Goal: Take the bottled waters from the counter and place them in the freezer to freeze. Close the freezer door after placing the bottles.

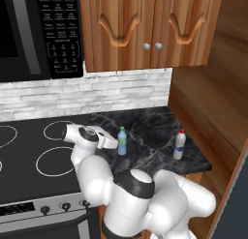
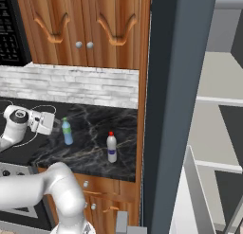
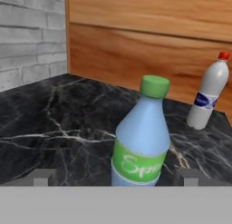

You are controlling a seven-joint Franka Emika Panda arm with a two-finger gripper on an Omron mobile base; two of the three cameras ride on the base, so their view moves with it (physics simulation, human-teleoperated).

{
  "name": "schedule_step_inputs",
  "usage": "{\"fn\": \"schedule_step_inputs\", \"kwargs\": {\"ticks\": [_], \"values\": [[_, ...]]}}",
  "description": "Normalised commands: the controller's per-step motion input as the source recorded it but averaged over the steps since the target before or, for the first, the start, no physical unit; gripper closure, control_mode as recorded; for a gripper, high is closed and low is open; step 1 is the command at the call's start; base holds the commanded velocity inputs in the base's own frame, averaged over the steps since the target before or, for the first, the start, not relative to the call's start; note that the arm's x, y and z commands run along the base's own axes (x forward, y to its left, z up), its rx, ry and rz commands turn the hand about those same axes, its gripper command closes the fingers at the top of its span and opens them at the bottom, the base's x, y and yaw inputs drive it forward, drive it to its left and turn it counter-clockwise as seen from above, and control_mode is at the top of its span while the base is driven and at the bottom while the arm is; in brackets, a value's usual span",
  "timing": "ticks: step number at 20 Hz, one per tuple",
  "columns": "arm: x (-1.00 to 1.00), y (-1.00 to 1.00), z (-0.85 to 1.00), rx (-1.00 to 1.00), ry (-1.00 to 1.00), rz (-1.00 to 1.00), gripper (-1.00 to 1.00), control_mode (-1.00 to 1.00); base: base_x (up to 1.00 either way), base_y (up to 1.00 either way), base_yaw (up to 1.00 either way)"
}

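In the left base view, the white arm reaches low over the black marble counter with pale veins [image 1: 150,131], its two-finger gripper [image 1: 115,142] close against the small clear green-capped bottle with a blue body [image 1: 122,141]. That bottle stands upright near the edge of the black glass stovetop with white rings [image 1: 34,151]. The whitish red-capped bottle with a bluish label [image 1: 179,144] stands upright well apart from it, near the tall wooden side panel [image 1: 208,102]. Above hang reddish-brown wooden wall cabinets with round knobs [image 1: 145,25] and a black microwave with a keypad [image 1: 38,30].

In the right base view, the gripper [image 2: 58,122] points sideways at the green-capped bottle [image 2: 67,131], just beside it. The red-capped bottle [image 2: 111,147] stands nearer the counter's [image 2: 95,152] front edge. To the right rises the dark blue-grey freezer [image 2: 166,110], its light grey shelved interior [image 2: 218,100] exposed.

In the hand view, the green-capped bottle [image 3: 142,137] stands upright between the two grey fingertips [image 3: 43,177], which are spread wide with a gap on either side of it; nothing is grasped. The red-capped bottle [image 3: 208,91] stands farther back against the wooden panel [image 3: 149,37].
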Motion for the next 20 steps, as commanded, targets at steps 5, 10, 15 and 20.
{"fn": "schedule_step_inputs", "kwargs": {"ticks": [5,10,15,20], "values": [[0.0,-0.1,-0.02,-0.03,0.0,0.0,-1.0,-1.0,0.0,0.0,0.0],[0.0,-0.13,0.0,0.0,0.0,0.0,-1.0,-1.0,0.0,0.0,0.0],[0.0,-0.12,0.0,0.0,0.0,0.0,-1.0,-1.0,0.0,0.0,0.0],[0.0,-0.11,-0.02,-0.02,0.0,0.0,-1.0,-1.0,0.0,0.0,0.0]]}}
